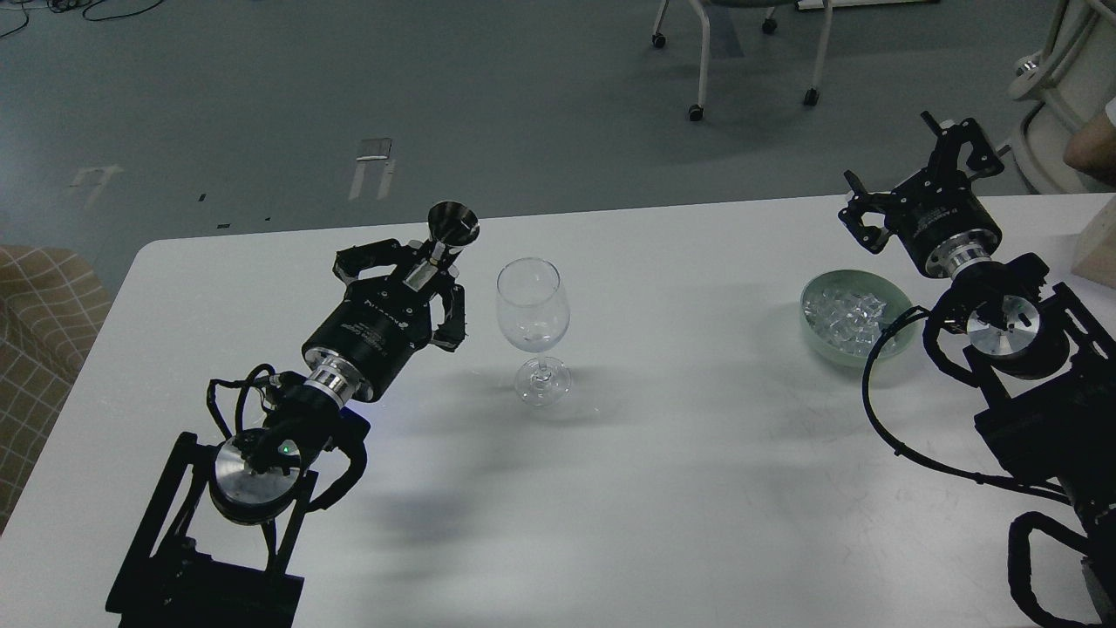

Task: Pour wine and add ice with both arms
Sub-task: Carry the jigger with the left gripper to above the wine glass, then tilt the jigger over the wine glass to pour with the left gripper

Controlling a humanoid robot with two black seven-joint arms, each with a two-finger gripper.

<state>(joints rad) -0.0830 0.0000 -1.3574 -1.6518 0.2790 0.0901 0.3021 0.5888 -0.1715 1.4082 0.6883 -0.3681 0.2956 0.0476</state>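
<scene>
A clear, empty wine glass (pixel 533 327) stands upright in the middle of the white table (pixel 663 488). My left gripper (pixel 425 269) is shut on a small steel funnel (pixel 452 224), held just left of the glass's rim, mouth tipped towards the far side. A pale green bowl (pixel 850 347) at the right holds several clear ice cubes (pixel 844 312). My right gripper (pixel 915 166) is open and empty, raised beyond the bowl's far right edge.
A pale box corner (pixel 1097 249) sits at the table's far right edge. A person's bare arm (pixel 1090 144) shows at the right. A chair on castors (pixel 750 52) stands on the floor behind. A chequered seat (pixel 44 331) is at the left.
</scene>
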